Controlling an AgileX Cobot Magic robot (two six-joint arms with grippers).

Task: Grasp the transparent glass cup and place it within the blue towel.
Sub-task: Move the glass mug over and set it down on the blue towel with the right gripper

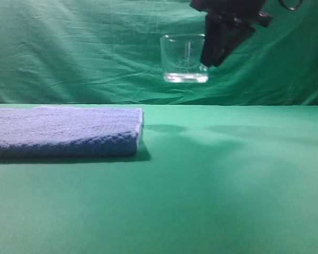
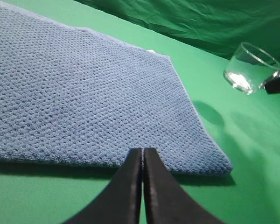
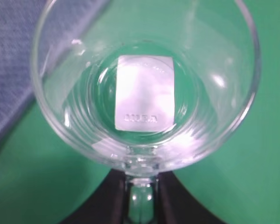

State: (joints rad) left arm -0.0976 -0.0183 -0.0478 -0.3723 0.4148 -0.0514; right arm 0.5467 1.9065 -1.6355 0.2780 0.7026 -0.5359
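Two jaws of our right gripper clamp the handle of the transparent glass cup, which hangs clear above the green table, beyond the blue towel's right edge. Our left gripper sits closed, holding nothing, at the towel's near edge.

Towel left on table; cup in air, right of towel.
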